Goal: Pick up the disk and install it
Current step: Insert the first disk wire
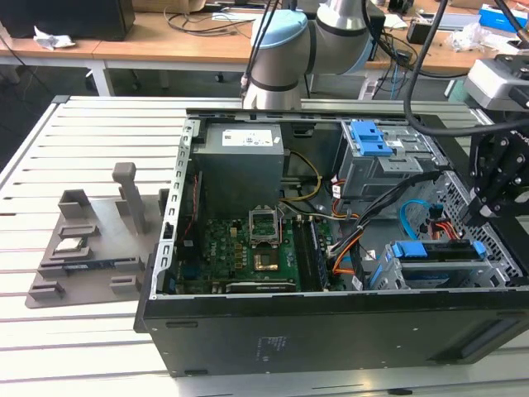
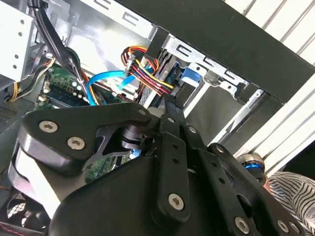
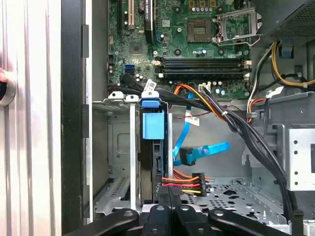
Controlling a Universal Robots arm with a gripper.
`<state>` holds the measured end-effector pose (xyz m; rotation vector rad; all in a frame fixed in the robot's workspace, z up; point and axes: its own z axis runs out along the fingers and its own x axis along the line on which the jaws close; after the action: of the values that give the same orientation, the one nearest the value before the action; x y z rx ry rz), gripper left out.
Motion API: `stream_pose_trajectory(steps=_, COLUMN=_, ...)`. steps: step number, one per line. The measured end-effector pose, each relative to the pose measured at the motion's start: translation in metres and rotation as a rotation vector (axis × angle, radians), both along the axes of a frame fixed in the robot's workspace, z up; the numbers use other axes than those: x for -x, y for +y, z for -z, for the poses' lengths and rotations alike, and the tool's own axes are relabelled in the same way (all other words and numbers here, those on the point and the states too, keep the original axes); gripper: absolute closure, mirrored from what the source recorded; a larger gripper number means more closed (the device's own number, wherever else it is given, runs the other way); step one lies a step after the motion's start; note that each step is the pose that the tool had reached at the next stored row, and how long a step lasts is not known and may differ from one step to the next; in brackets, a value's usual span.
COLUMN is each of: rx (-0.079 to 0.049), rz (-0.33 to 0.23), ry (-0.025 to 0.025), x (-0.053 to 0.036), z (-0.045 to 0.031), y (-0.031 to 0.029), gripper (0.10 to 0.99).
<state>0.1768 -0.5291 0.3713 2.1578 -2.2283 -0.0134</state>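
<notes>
Pressed together at the gripper (image 3: 168, 196), tips just beside the end of the disk (image 3: 149, 162); impossible to tell whether pinching it. Standing edge-on in the drive cage (image 3: 115, 147) of the open computer case (image 1: 331, 339), blue carrier tab outward. Probably stiff, fairly heavy and shock-sensitive: best held by the carrier's side rails, not the label face.

You have a black gripper (image 3: 165, 216) over the disk (image 3: 151, 147) — its carrier blue; the motherboard (image 3: 187, 44) is green; the case (image 1: 331, 331) black; the table (image 1: 83, 347) white — slatted.
</notes>
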Motion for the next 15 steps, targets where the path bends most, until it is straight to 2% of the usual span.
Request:
stream_pose_trajectory(steps=5, rx=0.000, rz=0.000, ry=0.0000, x=0.0000, z=-0.0032, y=0.0005, gripper=0.980)
stream_pose_trajectory(steps=15, rx=0.000, rz=0.000, ry=0.0000, x=0.0000, z=-0.0036, y=0.0005, gripper=0.980)
